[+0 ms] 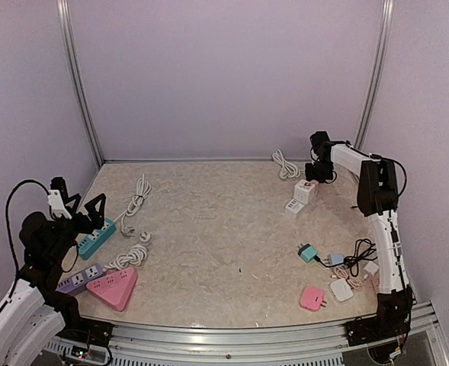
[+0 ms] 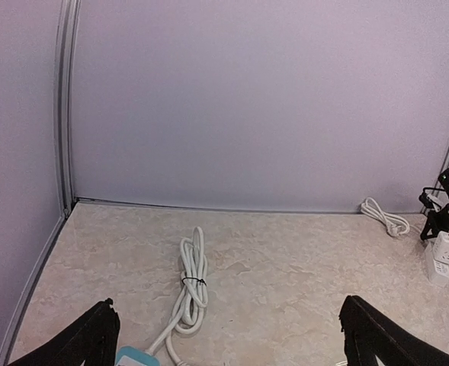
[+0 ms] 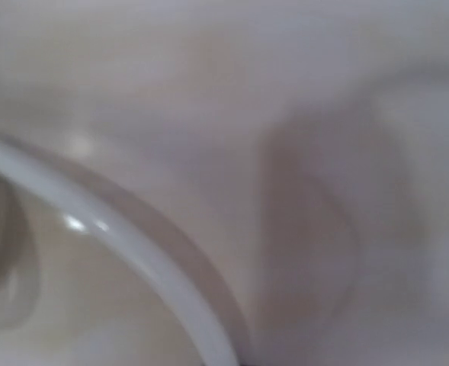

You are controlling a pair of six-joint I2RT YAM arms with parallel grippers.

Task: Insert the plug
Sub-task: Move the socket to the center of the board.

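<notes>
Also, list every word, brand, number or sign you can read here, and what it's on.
None can be read.
Teal power strip, purple power strip, pink triangular socket block: any markings too small.
White power strip, pink charger: too small as well.
Right wrist view: wholly blurred.

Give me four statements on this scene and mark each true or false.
1. The left gripper is open and holds nothing. True.
2. The pink triangular power strip lies at the front right. False: it lies at the front left, next to the purple power strip.
3. The right gripper is at the white power strip, towards the back right. True.
4. The teal power strip sits in the centre of the scene. False: it lies at the far left, close to the left gripper.
</notes>
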